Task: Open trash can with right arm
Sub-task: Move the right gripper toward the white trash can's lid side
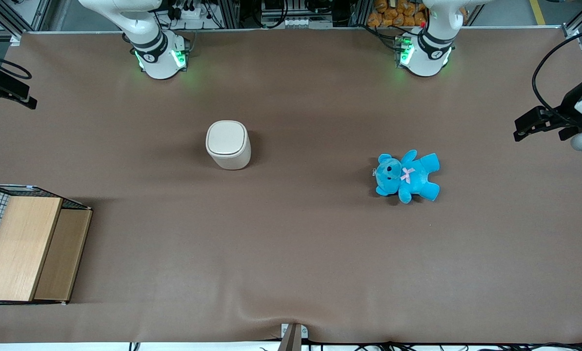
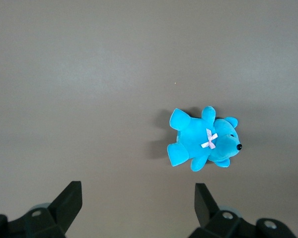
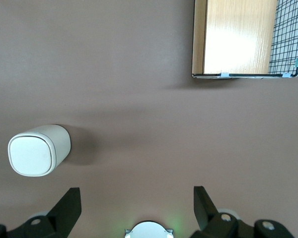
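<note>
The trash can [image 1: 228, 145] is a small cream-white bin standing upright on the brown table, nearer the front camera than the right arm's base [image 1: 159, 53]. Its flat lid [image 1: 227, 138] lies shut. The right wrist view looks down on the trash can [image 3: 38, 149] from high up. My right gripper [image 3: 136, 198] is open, with its black fingers [image 3: 69, 208] wide apart and nothing between them. It hangs high over the working arm's end of the table [image 1: 12, 90], well apart from the bin.
A wooden box [image 1: 27, 248] with a wire-mesh side stands at the working arm's end, near the front edge, and the right wrist view also shows this box [image 3: 238, 37]. A blue teddy [image 1: 408, 176] lies toward the parked arm's end.
</note>
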